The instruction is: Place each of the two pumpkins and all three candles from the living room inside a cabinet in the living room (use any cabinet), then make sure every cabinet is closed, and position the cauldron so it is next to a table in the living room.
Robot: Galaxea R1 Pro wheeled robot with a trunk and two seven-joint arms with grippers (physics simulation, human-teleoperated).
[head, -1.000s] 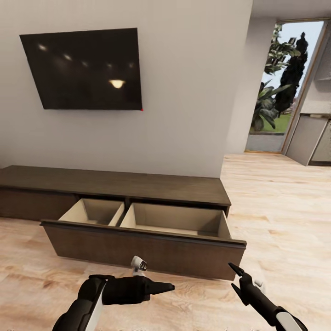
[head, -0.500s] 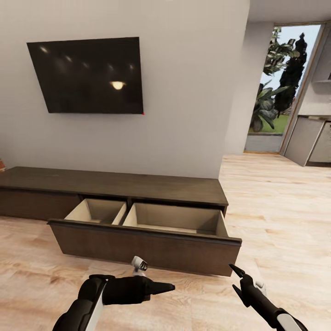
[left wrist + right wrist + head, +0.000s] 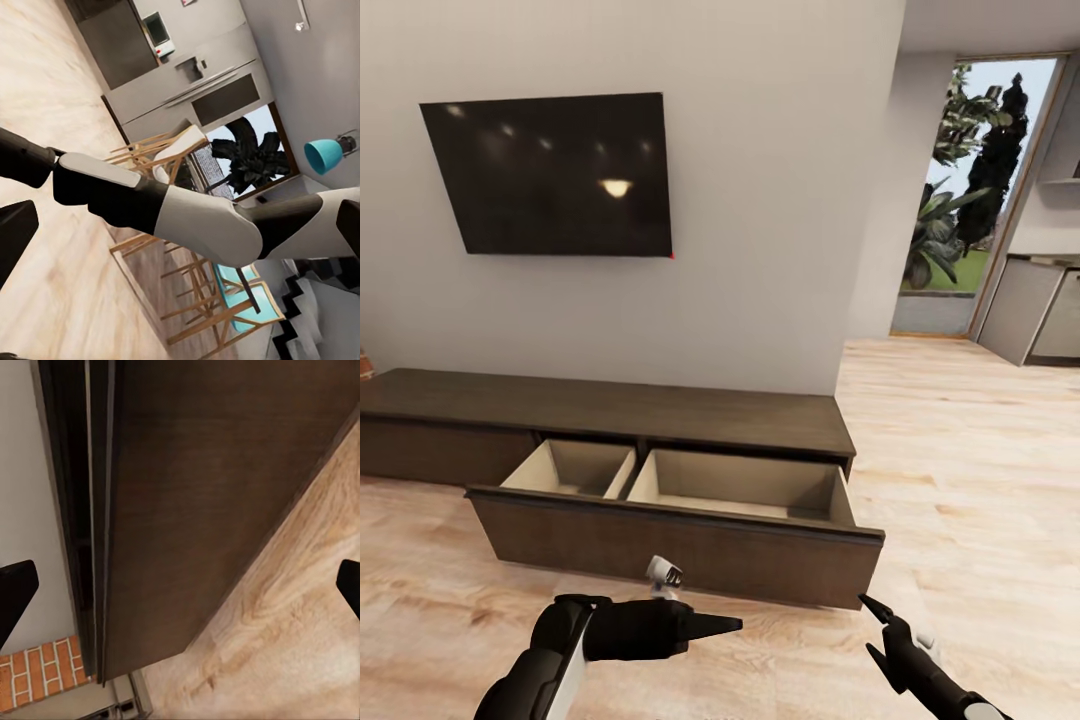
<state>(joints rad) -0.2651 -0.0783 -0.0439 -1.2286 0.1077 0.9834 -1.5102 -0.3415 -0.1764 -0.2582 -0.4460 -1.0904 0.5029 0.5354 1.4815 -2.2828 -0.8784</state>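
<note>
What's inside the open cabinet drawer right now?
The drawer of the cabinet shows two pale compartments with nothing visible in them. Its front panel hides the near part of the floor of both compartments.

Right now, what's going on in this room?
The robot faces the long dark cabinet under the wall TV. Its wide drawer is pulled out, and what shows of both pale compartments is bare. The left claw and the right claw are open; both hold nothing, above the wooden floor.
</note>
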